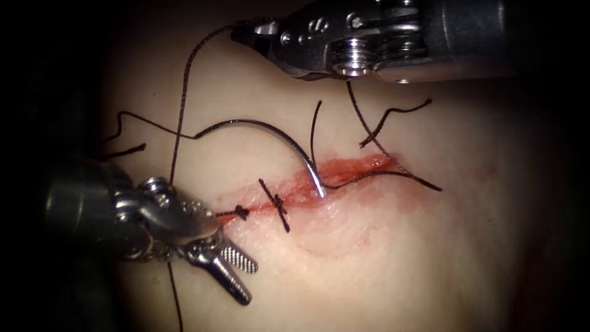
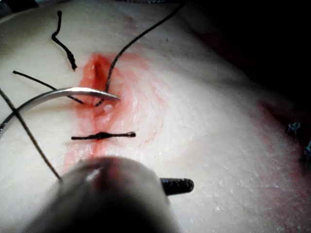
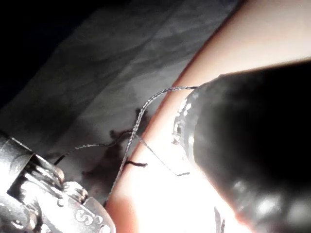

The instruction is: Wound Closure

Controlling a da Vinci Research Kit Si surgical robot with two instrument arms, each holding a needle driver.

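A grey cloth (image 3: 92,58) is seen in the right wrist view, laid flat with soft creases running across it. A darker, blotchy patch (image 3: 104,162) is seen on it; what it is cannot be told.

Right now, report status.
Right tool shut on thread. Left tool open, empty. Needle free, tip at cut. Two stitches left of it.

The right tool (image 1: 246,32) runs off the endoscope view's top edge, so most of its shaft is cut off, and its jaw tips are too dark to read against the thread (image 1: 182,104). In the left wrist view the left tool (image 2: 176,185) is a blurry blob hiding the near tissue (image 2: 204,121). The needle (image 2: 58,94) gets clipped by that picture's edge.
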